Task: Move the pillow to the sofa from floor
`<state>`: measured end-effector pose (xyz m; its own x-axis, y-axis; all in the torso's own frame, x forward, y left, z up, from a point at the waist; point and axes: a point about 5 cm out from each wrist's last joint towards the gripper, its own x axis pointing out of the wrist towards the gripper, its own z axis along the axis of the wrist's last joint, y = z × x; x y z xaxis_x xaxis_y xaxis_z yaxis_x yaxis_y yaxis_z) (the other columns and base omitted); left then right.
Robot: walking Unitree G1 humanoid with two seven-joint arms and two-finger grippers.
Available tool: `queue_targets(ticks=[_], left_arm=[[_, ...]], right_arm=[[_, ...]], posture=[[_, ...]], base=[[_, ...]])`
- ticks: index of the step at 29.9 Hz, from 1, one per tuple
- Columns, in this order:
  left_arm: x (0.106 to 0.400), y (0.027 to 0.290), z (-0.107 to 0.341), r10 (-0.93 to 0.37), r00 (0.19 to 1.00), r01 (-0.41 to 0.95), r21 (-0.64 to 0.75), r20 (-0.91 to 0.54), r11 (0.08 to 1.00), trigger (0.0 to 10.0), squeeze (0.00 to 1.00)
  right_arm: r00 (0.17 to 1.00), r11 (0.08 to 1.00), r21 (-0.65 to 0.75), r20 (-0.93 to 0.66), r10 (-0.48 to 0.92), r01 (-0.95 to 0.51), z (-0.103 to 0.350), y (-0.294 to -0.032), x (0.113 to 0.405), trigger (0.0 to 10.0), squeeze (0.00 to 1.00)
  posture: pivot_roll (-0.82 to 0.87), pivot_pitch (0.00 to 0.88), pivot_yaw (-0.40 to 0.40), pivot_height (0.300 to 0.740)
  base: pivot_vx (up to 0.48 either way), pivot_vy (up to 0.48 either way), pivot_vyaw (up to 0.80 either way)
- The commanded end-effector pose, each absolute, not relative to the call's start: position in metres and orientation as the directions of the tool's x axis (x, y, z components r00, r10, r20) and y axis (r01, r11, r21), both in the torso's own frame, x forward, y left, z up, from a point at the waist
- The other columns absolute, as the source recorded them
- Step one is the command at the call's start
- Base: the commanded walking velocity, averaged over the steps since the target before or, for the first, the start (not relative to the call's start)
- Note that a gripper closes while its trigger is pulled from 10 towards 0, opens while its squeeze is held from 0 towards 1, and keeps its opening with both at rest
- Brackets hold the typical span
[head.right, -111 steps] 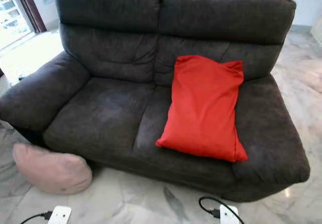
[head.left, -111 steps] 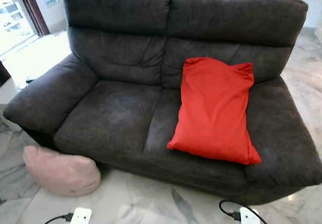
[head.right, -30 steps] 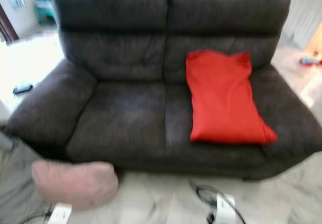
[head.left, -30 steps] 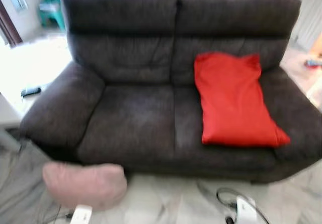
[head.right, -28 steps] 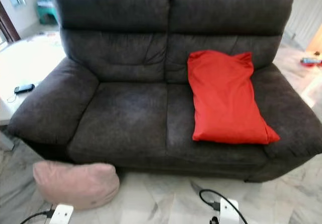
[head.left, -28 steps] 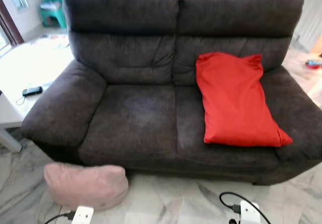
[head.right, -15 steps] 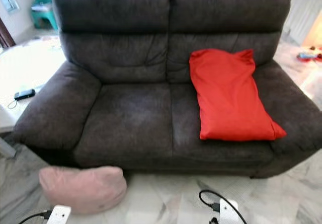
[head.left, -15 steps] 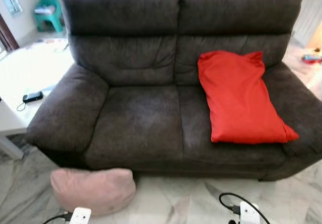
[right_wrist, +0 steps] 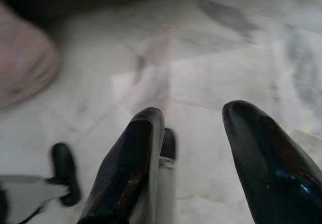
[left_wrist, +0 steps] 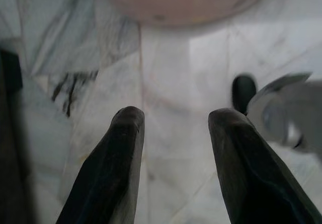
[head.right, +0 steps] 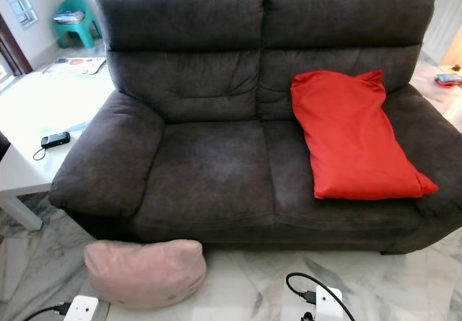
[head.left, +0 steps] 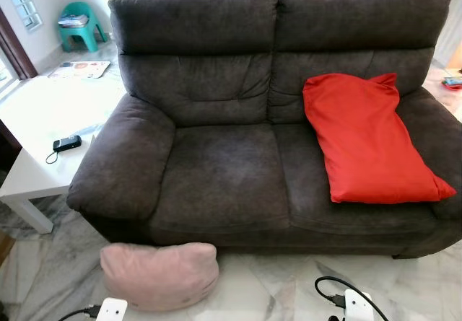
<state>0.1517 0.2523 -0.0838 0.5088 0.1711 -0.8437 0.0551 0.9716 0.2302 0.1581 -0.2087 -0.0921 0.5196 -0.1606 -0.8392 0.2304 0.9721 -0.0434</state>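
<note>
A pale pink pillow [head.left: 160,275] lies on the marble floor against the front of the dark grey sofa [head.left: 224,169], below its left armrest. A red pillow [head.left: 368,141] leans on the sofa's right seat and backrest. My left gripper [left_wrist: 173,121] hangs open above the floor tiles, with the pink pillow [left_wrist: 181,0] blurred just beyond its fingers. My right gripper [right_wrist: 193,121] is open too, over bare marble, with the pink pillow [right_wrist: 22,68] off to one side.
A white low table [head.left: 43,141] with a small black device [head.left: 66,143] stands left of the sofa. A teal stool [head.left: 78,24] is at the back left. The white boxes with black cables [head.left: 354,305] are parts of my own arms.
The camera has swung left: the sofa and both pillows sit further right in the picture, and more of the white table shows. Nothing itself has moved.
</note>
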Motion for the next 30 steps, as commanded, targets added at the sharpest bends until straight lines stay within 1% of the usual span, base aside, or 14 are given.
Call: queue_targets(ticks=[1, 11, 15, 20, 22, 29, 30], left_arm=[[0.149, 0.253, -0.085, 0.173, 0.500, 0.055, 0.230, -0.849, 0.972, 10.0, 0.00], [0.155, 0.241, -0.086, 0.155, 0.511, 0.063, 0.216, -0.846, 0.974, 10.0, 0.00], [0.157, 0.237, -0.086, 0.150, 0.513, 0.064, 0.212, -0.845, 0.975, 10.0, 0.00], [0.160, 0.234, -0.086, 0.146, 0.517, 0.067, 0.210, -0.844, 0.975, 10.0, 0.00], [0.162, 0.233, -0.085, 0.144, 0.518, 0.069, 0.209, -0.843, 0.975, 10.0, 0.00], [0.162, 0.233, -0.085, 0.143, 0.518, 0.075, 0.211, -0.843, 0.974, 10.0, 0.00], [0.162, 0.233, -0.085, 0.143, 0.518, 0.076, 0.212, -0.843, 0.974, 10.0, 0.00]], right_arm=[[0.516, 0.969, -0.041, -0.841, -0.165, 0.243, -0.092, -0.209, 0.157, 10.0, 0.00], [0.516, 0.969, -0.042, -0.841, -0.166, 0.243, -0.092, -0.211, 0.156, 10.0, 0.00], [0.529, 0.976, -0.044, -0.835, -0.152, 0.211, -0.091, -0.210, 0.159, 10.0, 0.00], [0.534, 0.979, -0.027, -0.835, -0.134, 0.204, -0.091, -0.208, 0.160, 10.0, 0.00], [0.528, 0.973, -0.017, -0.837, -0.141, 0.232, -0.092, -0.208, 0.159, 10.0, 0.00], [0.526, 0.980, -0.034, -0.840, -0.133, 0.194, -0.093, -0.207, 0.157, 10.0, 0.00], [0.527, 0.981, -0.034, -0.840, -0.131, 0.189, -0.093, -0.207, 0.157, 10.0, 0.00]], posture=[[0.11, 0.000, 0.017, 0.740], [0.11, 0.000, 0.009, 0.740], [0.11, 0.000, 0.007, 0.740], [0.11, 0.000, 0.009, 0.740], [0.11, 0.000, 0.010, 0.740], [0.11, 0.000, 0.016, 0.740], [0.11, 0.000, 0.017, 0.740]], base=[[0.000, 0.330, 0.00], [0.000, 0.332, 0.00], [0.000, 0.332, 0.00], [0.000, 0.331, 0.74], [0.000, 0.330, 0.00], [0.000, 0.333, 0.00], [0.000, 0.334, 0.67]])
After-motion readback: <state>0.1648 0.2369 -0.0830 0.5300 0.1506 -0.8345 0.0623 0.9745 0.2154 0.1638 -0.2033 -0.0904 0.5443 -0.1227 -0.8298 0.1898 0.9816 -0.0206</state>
